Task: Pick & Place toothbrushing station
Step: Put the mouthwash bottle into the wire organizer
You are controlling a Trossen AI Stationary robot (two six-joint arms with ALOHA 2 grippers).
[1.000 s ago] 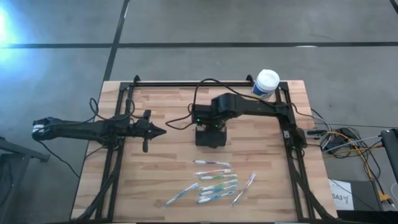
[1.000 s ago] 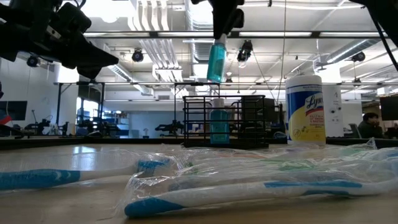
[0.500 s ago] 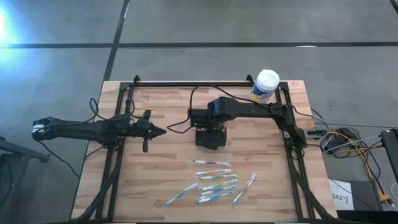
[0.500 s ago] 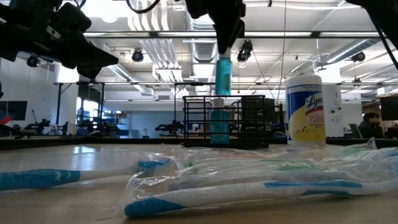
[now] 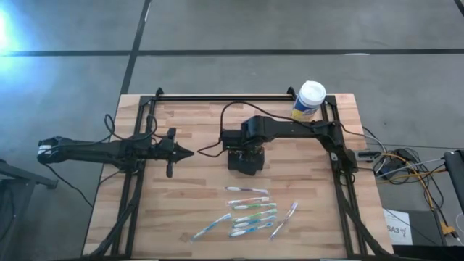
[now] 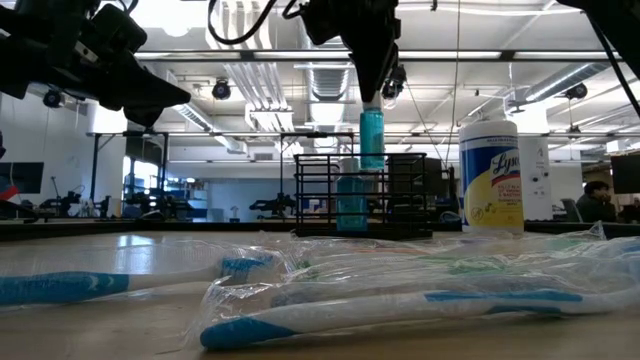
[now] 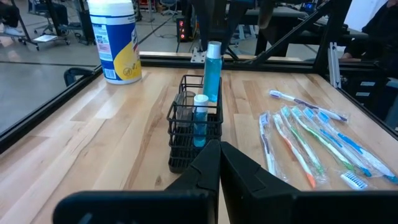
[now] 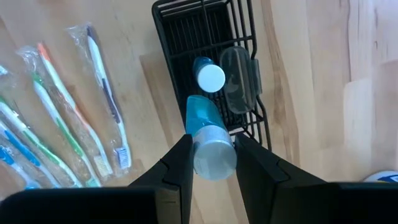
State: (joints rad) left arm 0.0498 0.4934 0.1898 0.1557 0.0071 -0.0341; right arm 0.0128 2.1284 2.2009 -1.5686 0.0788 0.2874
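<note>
Two dark arms reach over the wooden table, and the black mesh caddy near its middle serves as the landmark. On the caddy's left side, well apart from it, the left gripper hovers with its jaws pressed together on nothing, pointing toward the caddy. Directly above the caddy hangs the right gripper, its jaws pinching a blue bottle by the capped end; the bottle hangs upright, its bottom dipping just inside the caddy's top rim. Behind the caddy and to its right, at the table's far corner, stands a yellow wipes canister with a white lid. In front of the caddy, near the table's near edge, lies a loose cluster of wrapped toothbrushes. Inside the caddy stands a smaller blue bottle with a white cap, with a clear case just beside it in the neighbouring compartment.
</note>
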